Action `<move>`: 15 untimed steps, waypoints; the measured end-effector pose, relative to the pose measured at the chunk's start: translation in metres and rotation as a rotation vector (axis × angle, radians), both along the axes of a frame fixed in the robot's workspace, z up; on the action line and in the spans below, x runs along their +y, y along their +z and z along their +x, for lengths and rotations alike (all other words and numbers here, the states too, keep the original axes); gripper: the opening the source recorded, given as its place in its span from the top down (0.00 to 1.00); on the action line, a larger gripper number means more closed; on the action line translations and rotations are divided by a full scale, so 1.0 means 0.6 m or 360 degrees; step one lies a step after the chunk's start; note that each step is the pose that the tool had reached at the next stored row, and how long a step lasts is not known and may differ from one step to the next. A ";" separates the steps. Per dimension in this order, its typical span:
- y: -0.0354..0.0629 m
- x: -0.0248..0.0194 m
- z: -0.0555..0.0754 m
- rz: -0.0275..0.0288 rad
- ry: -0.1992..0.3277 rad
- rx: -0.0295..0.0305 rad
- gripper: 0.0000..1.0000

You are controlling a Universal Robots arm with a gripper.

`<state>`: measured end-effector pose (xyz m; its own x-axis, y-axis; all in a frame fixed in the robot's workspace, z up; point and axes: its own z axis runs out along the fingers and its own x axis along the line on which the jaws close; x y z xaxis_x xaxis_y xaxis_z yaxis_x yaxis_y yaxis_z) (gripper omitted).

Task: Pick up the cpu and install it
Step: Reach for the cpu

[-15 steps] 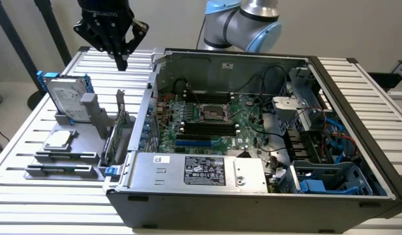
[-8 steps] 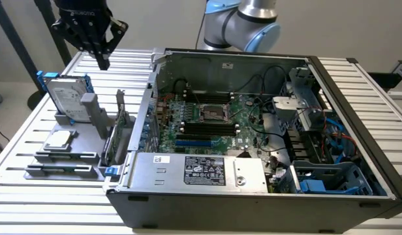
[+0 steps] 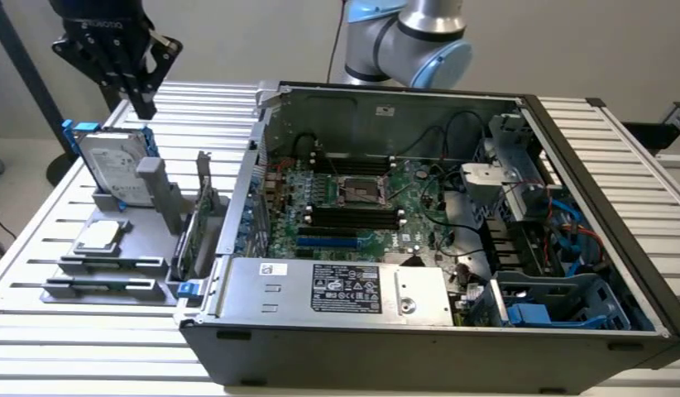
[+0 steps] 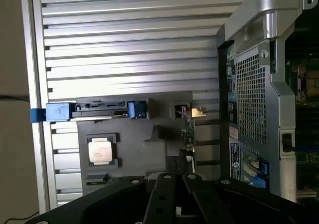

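Observation:
The cpu point(image 3: 101, 237), a small square chip with a silver top, lies flat in a recess of the grey fixture point(image 3: 136, 248) at the exterior view's left; in the wrist view the cpu point(image 4: 100, 151) shows in the same recess. My black gripper point(image 3: 145, 106) hangs high above the fixture's far end, over the hard drive, well clear of the cpu. In the wrist view the gripper point(image 4: 177, 178) has its fingers pressed together with nothing between them. The motherboard's bare socket point(image 3: 362, 192) sits in the middle of the open computer case point(image 3: 451, 331).
A silver hard drive point(image 3: 111, 165) with blue rails stands upright on the fixture beside a grey post point(image 3: 164, 194). Black memory sticks point(image 3: 102, 285) lie at the fixture's near end. An expansion card point(image 3: 197, 231) stands between fixture and case. Cables and drive cages fill the case's right side.

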<state>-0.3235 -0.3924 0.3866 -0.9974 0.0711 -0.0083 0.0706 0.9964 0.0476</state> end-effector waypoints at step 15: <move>-0.025 0.0000 -0.114 -0.00024 0.0000 0.00316 0.89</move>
